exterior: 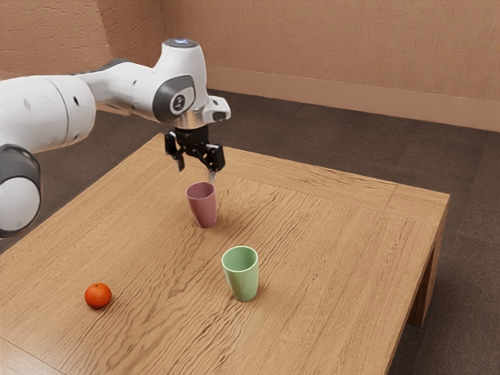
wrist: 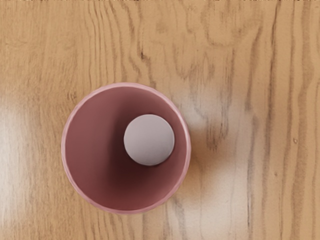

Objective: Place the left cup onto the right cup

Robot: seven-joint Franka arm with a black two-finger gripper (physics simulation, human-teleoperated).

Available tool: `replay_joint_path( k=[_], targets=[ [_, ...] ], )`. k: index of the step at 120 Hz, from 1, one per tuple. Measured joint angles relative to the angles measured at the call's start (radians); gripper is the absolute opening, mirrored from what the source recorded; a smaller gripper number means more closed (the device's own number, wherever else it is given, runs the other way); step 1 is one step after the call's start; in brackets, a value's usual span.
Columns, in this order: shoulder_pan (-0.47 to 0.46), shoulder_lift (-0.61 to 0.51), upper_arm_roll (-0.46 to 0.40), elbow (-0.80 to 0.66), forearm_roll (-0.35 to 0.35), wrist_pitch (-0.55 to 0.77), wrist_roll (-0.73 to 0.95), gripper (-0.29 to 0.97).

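Exterior view: the gripper point(exterior: 197, 172) is hovering released, gripping nothing, above the pink cup point(exterior: 202, 205) — the green cup point(exterior: 241, 273) is standing at its 5 o'clock.

- A wooden desk point(exterior: 336, 226) with a pale, strongly grained top is standing on a dark floor point(exterior: 469, 187) and carrying three things.
- A pink cup point(exterior: 202, 204) is standing upright on the desk, mouth up, toward its far side.
- A green cup point(exterior: 241, 273) is also standing upright and mouth up. It is sitting nearer the camera and a little toward the exterior view's right of the pink cup, apart from it.
- An orange point(exterior: 98, 295) is lying near the front of the desk toward the exterior view's left, well apart from both cups.
- In the wrist view, the pink cup point(wrist: 90, 150) is showing its round rim and pale bottom from above, with the bare grain of the desk point(wrist: 250, 100) lying all around it.
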Motion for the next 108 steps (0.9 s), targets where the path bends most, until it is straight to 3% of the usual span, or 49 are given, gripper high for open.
replay_joint_path(
  k=[56, 108],
  targets=[
    [0.000, 0.097, -0.007, 0.008, -0.002, 0.127, -0.008, 0.68],
    [0.001, 0.162, -0.012, 0.050, 0.001, 0.167, -0.008, 0.68]
  ],
)
